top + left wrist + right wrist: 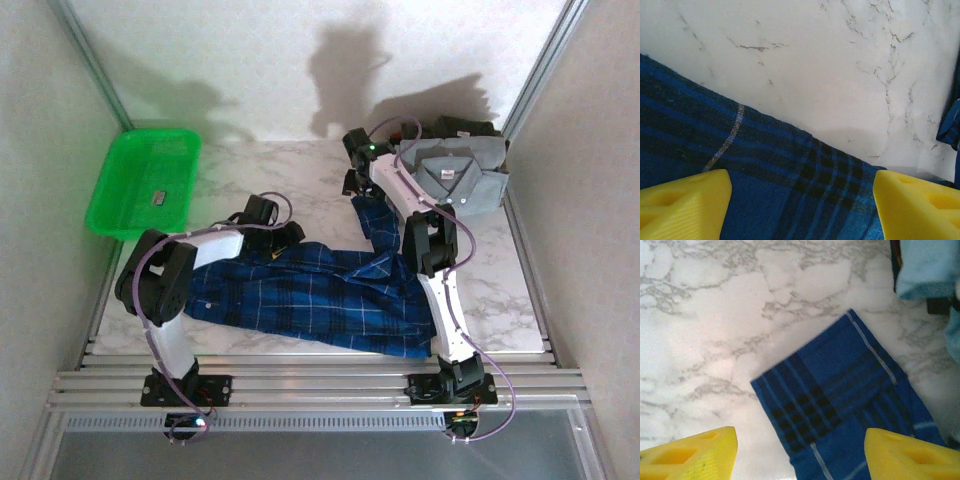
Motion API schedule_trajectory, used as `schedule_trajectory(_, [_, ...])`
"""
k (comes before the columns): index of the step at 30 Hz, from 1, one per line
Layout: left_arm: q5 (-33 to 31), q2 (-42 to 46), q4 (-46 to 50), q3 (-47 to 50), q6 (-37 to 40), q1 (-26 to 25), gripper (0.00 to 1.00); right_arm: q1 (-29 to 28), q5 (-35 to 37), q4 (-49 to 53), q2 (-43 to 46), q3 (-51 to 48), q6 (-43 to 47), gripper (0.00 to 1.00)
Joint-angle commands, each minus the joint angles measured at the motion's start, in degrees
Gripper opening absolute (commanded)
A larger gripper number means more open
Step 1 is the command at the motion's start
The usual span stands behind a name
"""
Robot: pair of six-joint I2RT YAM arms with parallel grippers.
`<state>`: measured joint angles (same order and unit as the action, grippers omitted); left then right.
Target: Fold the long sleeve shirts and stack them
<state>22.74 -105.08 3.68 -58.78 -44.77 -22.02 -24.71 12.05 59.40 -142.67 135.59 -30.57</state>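
The plaid shirt (pixel 320 295), spread across the near table (pixel 300 180), is being readied for folding, the left gripper (pixel 802 200) and right gripper (pixel 800 440) being poised open and empty over its edge and cuff, presumably for gripping next.

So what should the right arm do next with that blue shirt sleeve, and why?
Probably lower the right jaws onto the end of the sleeve and close them. They stand open just above it, gripping nothing. The sleeve lies flat on the table, stretched away from the rest of the blue plaid shirt, so folding it in looks like the natural start.
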Motion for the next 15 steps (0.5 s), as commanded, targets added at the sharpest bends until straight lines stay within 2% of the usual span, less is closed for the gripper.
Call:
schedule_trajectory(1, [-1.64, 0.66, 1.68, 1.18, 1.14, 0.32, 0.76, -0.71, 5.47, 2.27, -3.63, 3.3, -4.55, 0.64])
schedule_trajectory(6, [-1.68, 0.75, 2.55, 0.28, 0.96, 0.4, 0.75, -0.92, 9.65, 5.2, -7.24, 5.89, -9.65, 0.56])
schedule_trajectory(9, [-1.78, 1.0, 2.75, -0.23, 0.82, 0.4, 0.75, -1.05, 9.79, 4.82, -8.72, 5.91, -10.46, 0.51])
schedule_trajectory(12, [-1.82, 1.26, 3.1, -0.37, 0.79, 0.4, 0.75, -1.3, 9.26, 5.05, -10.09, 6.52, -11.24, 0.41])
schedule_trajectory(15, [-2.13, 1.84, 3.39, -0.11, 0.82, 0.47, 0.75, -1.1, 7.93, 5.13, -10.86, 6.25, -12.75, 0.23])
